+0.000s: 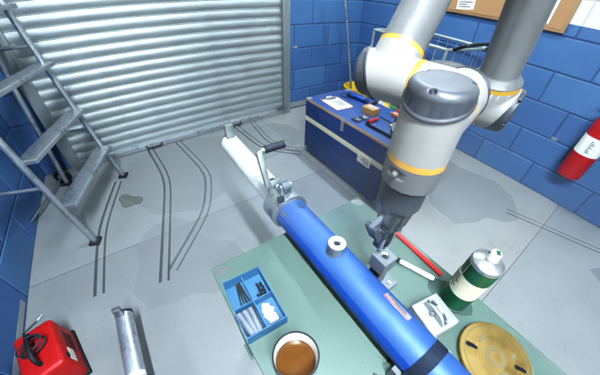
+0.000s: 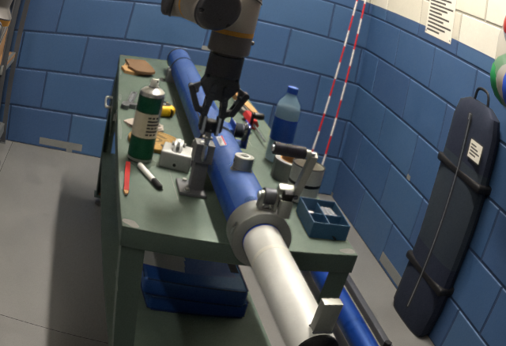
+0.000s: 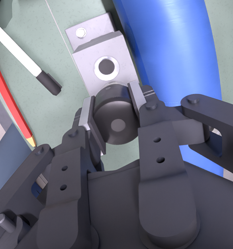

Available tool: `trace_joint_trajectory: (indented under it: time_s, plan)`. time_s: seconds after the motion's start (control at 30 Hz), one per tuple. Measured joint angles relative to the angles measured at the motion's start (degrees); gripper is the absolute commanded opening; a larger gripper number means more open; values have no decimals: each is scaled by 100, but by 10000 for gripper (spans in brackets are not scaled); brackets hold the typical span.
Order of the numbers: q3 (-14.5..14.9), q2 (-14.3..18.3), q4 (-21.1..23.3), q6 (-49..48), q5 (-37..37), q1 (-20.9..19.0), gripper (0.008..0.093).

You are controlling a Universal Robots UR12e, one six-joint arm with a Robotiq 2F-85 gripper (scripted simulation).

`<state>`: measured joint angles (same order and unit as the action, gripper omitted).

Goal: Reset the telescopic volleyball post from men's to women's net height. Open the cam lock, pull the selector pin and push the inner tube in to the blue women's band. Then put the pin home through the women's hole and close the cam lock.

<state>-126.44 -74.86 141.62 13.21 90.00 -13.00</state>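
I hold the selector pin (image 3: 115, 118) by its dark round knob in my closed gripper (image 3: 110, 102), just above the grey parking block (image 1: 381, 262) beside the post. The pin still stands in the block. The blue outer tube (image 1: 353, 280) lies along the green bench. Its grey pin boss (image 1: 337, 246) on top is empty. The white inner tube (image 1: 246, 161) sticks out past the grey collar (image 2: 257, 222). The cam lock lever (image 2: 304, 164) stands raised with its black grip up.
A white marker (image 1: 416, 269) and a red pencil (image 1: 418, 254) lie right of the block. A green spray can (image 1: 472, 280), a small grey box (image 1: 435, 317) and a yellow disc (image 1: 493, 352) stand further right. A blue parts tray (image 1: 254, 304) and a brown bowl (image 1: 295, 357) sit left of the tube.
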Motion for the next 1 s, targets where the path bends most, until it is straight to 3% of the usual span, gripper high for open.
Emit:
trace_joint_trajectory:
  time_s: [0.3,1.0]
  plan:
    - [0,0,0,0,0,0,80]
    - [27,-85,-115,0,0,0,80]
